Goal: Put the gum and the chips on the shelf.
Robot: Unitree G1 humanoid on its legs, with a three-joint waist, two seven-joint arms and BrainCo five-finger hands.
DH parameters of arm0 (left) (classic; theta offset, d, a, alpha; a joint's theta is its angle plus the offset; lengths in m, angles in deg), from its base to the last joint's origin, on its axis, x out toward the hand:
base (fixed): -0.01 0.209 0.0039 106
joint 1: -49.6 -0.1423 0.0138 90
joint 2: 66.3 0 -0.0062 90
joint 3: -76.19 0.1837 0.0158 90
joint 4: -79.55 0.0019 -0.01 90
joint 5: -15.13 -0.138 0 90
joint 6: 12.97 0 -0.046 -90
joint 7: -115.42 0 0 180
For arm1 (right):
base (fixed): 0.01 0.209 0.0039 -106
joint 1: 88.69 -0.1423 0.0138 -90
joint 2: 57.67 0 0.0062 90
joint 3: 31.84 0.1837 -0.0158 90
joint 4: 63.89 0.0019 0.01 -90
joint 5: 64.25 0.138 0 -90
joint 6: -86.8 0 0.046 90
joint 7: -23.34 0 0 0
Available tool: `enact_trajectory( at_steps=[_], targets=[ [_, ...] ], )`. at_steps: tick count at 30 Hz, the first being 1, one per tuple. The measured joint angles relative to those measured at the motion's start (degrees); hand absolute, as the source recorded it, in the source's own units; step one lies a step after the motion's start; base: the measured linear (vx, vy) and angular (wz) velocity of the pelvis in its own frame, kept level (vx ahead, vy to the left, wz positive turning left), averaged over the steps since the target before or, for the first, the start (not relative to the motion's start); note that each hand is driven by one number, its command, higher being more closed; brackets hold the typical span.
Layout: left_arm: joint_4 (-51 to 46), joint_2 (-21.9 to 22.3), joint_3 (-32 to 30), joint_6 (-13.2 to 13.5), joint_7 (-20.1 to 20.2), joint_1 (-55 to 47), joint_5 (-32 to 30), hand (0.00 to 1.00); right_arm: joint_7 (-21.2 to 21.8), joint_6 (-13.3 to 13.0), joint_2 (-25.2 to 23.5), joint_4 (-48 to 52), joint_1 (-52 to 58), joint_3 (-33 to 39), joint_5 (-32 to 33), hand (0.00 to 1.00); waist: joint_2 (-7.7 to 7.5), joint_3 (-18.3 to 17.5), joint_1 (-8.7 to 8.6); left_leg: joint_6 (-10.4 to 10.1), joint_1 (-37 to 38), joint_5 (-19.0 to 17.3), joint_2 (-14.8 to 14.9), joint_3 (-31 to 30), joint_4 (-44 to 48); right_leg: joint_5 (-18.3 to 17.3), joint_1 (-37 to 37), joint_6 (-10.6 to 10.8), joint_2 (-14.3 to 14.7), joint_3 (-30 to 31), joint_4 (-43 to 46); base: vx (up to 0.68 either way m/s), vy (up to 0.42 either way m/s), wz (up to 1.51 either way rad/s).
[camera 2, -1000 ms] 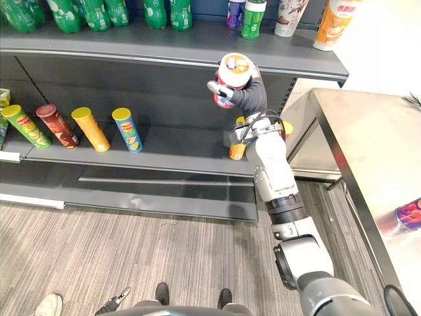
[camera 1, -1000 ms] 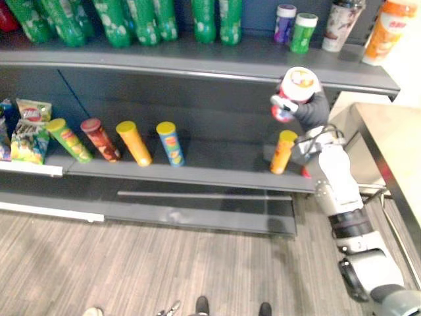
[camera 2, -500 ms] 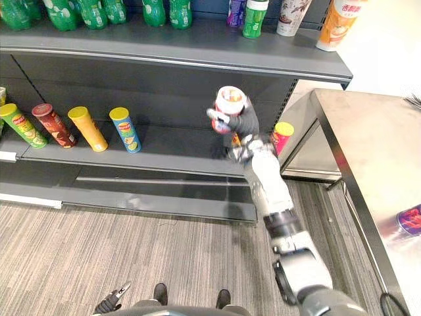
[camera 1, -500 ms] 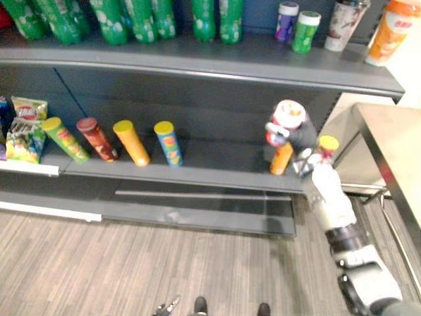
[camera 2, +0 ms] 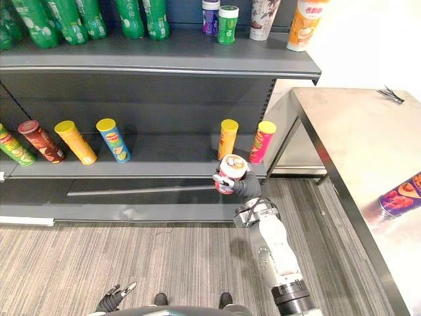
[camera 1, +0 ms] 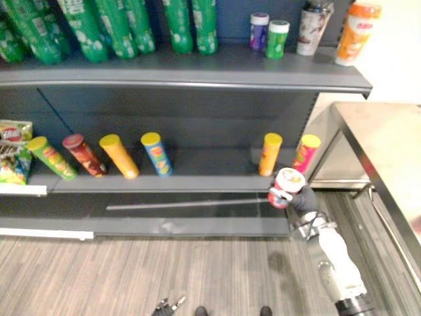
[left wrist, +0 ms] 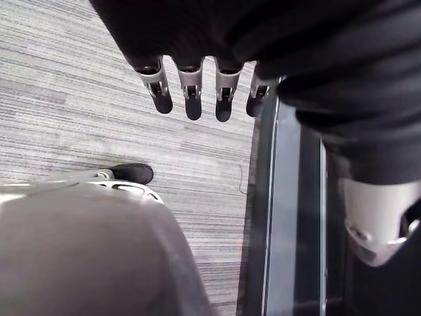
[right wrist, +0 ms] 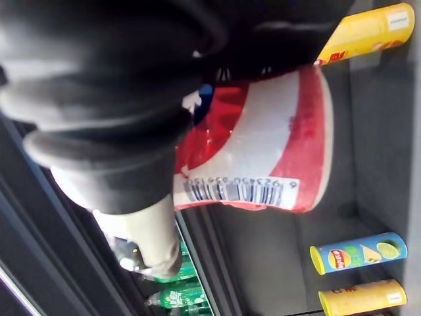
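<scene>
We had the red-and-white gum jar (camera 2: 230,174) clasped in our right hand (camera 2: 248,188), fingers curled round its side and its lid facing up. It hung in the air just in front of the middle shelf (camera 2: 171,159), slightly above the front edge and resting on nothing. We judged the gum step to be in hand, with the placing itself not yet done. The next move called for carrying the jar inward over the board. Then we would need to set it down upright before loosening the fingers.

On the middle shelf, straight behind the held jar, an orange can (camera 2: 227,138) and a pink can (camera 2: 262,141) stood close together near the right end. These looked the likeliest things to be knocked. The bare central stretch of the shelf seemed the safer spot. Toward its left end stood a blue can (camera 2: 113,139), a yellow can (camera 2: 74,141), a dark red can (camera 2: 38,141) and a green can (camera 2: 12,148).

The upper shelf (camera 2: 164,60) above it limited headroom and carried green bottles (camera 2: 66,20), a small purple jar (camera 2: 210,14) and a small green jar (camera 2: 227,16). Whether those jars were gum too we could not tell. Off the middle shelf's right end stood a steel table (camera 2: 348,145) with a purple packet (camera 2: 401,196) on it. Our left hand (left wrist: 190,85) hung over the floor, well in front of the middle shelf, fingers straight and empty.
</scene>
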Motion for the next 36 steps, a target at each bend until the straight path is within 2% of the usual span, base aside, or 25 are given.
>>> enact_trajectory(
  at_steps=[8, 10, 13, 15, 18, 19, 20, 22, 23, 24, 25, 27, 30, 32, 33, 34, 36],
  targets=[
    [0.13, 0.09, 0.34, -0.03, 0.01, -1.44, 0.01, 0.00, -0.05, -0.01, -0.24, 0.00, 1.13, -0.09, -2.03, 1.00, 0.67, -0.27, 0.14, 0.20, -0.11, 0.14, 0.07, -0.29, 0.24, 0.07, 0.19, -0.22, 0.02, -0.49, -0.21, 0.04, -0.003, 0.02],
    [0.12, 0.15, 0.71, -0.03, 0.01, -1.26, 0.01, 0.00, -0.09, -0.01, -0.24, 0.00, 1.19, 0.05, -2.03, 1.00, 1.04, -0.04, 0.09, 0.18, -0.15, 0.13, 0.16, -0.55, 0.26, -1.23, -0.71, -0.20, -0.06, -0.67, 2.02, 0.02, -0.001, 0.07],
    [0.64, -0.26, 1.86, -0.04, -0.57, -0.68, 0.07, 0.00, -0.40, -0.12, -0.21, 0.17, 1.33, 0.78, -2.05, 1.00, 0.93, 0.12, -0.36, -0.18, -2.02, -0.76, 0.19, -1.95, 2.63, -5.83, -4.76, -0.60, -0.94, -1.58, 10.48, 0.00, -0.014, 0.19],
    [0.67, -0.39, 1.88, -0.07, -1.00, -0.38, 0.17, 0.00, -0.45, -0.32, -0.23, 0.61, 1.32, 0.79, -2.05, 1.00, 0.70, 0.89, -0.16, -0.25, -4.33, -3.55, 0.57, -2.48, 8.35, -9.12, -7.11, -0.99, -1.58, -1.56, 16.35, -0.01, -0.060, 0.13],
    [0.63, 0.05, 1.89, -0.09, -1.08, -0.60, 0.39, 0.00, -0.61, -0.45, -0.12, 1.63, 2.37, 0.78, -2.04, 1.00, 1.64, 2.38, 0.06, -0.09, -6.74, -9.10, 2.91, -3.39, 19.44, -14.44, -7.10, -2.25, -0.91, -1.95, 22.30, 0.00, -0.115, 0.07],
    [0.60, 0.04, 1.92, -0.09, -1.06, -0.69, 0.86, 0.00, -0.66, -0.62, -0.12, 2.06, 2.82, 0.78, -2.04, 1.00, 1.76, 2.57, 0.09, 0.14, -7.48, -9.50, 3.42, -3.33, 21.57, -14.99, -6.90, -2.62, -0.76, -2.15, 22.82, 0.02, -0.120, 0.13],
    [0.34, -0.02, 1.90, -0.08, -1.02, -0.57, 1.93, 0.00, -0.81, -1.19, -0.14, 2.22, 3.14, 0.80, -2.04, 1.00, 1.14, 3.41, -0.03, 0.86, -9.50, -9.14, 4.04, -3.33, 27.57, -16.04, -6.30, -3.15, -0.91, -2.43, 24.01, 0.01, -0.105, 0.11],
    [-0.60, -0.25, 1.82, -0.09, -0.70, -0.66, 5.05, 0.00, -1.37, -1.23, -0.14, 2.39, 3.59, 0.95, -2.05, 1.00, 0.48, 4.50, 0.18, 3.14, -12.20, -7.01, 4.43, -4.45, 34.95, -16.73, -4.99, -3.88, -0.94, -2.33, 24.62, 0.01, -0.139, 0.03],
    [-0.65, -0.32, 1.78, -0.07, -0.65, -1.20, 5.84, 0.00, -1.63, -1.23, -0.22, 2.92, 3.85, 1.11, -2.05, 1.00, 0.06, 4.78, 0.16, 3.35, -13.75, -5.39, 4.47, -5.42, 37.87, -16.96, -4.51, -4.29, -1.16, -2.29, 24.56, 0.04, -0.123, 0.06],
    [-0.81, -0.43, 1.76, -0.06, -0.61, -0.84, 5.82, 0.00, -1.79, -1.26, -0.54, 4.00, 4.08, 1.52, -2.06, 1.00, -0.75, 5.49, 0.14, 3.20, -16.21, -5.33, 4.05, -6.34, 40.64, -17.21, -3.97, -4.73, -1.53, -2.06, 24.48, 0.09, -0.063, 0.01],
    [-0.82, -0.41, 1.88, -0.07, -0.56, -0.84, 5.74, 0.00, -1.83, -1.49, -0.72, 4.51, 3.96, 2.26, -2.06, 1.00, -0.65, 5.54, 0.21, 2.74, -17.10, -6.89, 3.46, -6.31, 39.22, -17.36, -4.02, -4.99, -2.00, -1.69, 24.48, 0.08, -0.035, -0.03],
    [-0.82, -0.29, 2.05, -0.06, -0.54, -0.84, 5.67, 0.00, -2.19, -1.62, -0.87, 4.44, 3.93, 3.01, -2.06, 1.00, -0.41, 5.77, 0.20, 2.28, -17.50, -7.51, 2.25, -6.11, 33.23, -17.58, -3.86, -4.94, -2.56, -1.31, 24.35, 0.13, 0.052, -0.07],
    [-0.83, 0.05, 2.36, -0.06, -0.61, -1.38, 5.07, 0.00, -2.65, -1.63, -0.81, 4.37, 3.65, 3.26, -2.15, 1.00, 0.24, 5.64, 0.26, 0.38, -16.18, -4.38, 1.20, -6.37, 18.57, -18.70, -3.80, -3.57, -2.36, 0.12, 24.35, 0.19, 0.142, -0.26],
    [-0.75, 0.74, 2.47, -0.07, -0.77, -2.08, 4.73, 0.00, -2.81, -1.62, -0.72, 4.12, 2.98, 3.27, -2.92, 1.00, 1.62, 5.55, 0.36, -0.03, -14.07, -1.74, 1.42, -6.92, 14.31, -19.74, -2.99, -2.11, -1.58, 1.90, 24.39, 0.25, 0.241, -0.59],
    [-0.61, 0.21, 2.55, -0.06, -0.84, -2.27, 4.40, 0.00, -2.87, -1.57, -1.53, 3.56, 2.92, 3.13, -4.24, 1.00, 0.83, 5.27, 0.49, 0.24, -13.29, -0.36, 0.61, -6.00, 15.55, -20.16, -2.15, -1.01, -2.51, 3.42, 23.94, 0.22, 0.222, -0.47],
    [-0.60, -0.08, 2.74, -0.03, -1.05, -2.49, 4.12, 0.00, -2.83, -1.49, -1.68, 3.54, 2.99, 2.84, -4.35, 1.00, -0.02, 4.89, 0.35, 0.44, -13.29, -1.30, -0.08, -5.44, 16.07, -19.96, -1.88, -0.54, -3.31, 3.79, 23.34, 0.29, 0.265, -0.43],
    [-0.57, -1.36, 3.08, 0.00, -1.39, -1.19, 2.31, 0.00, -2.77, -1.51, -1.76, 3.90, 2.92, 3.10, -4.34, 1.00, -2.13, 3.84, 0.25, 2.44, -13.76, -3.77, -2.30, -3.10, 18.05, -18.21, -0.11, 2.19, -5.94, 4.71, 18.64, 0.32, 0.250, -0.23]
  ],
)
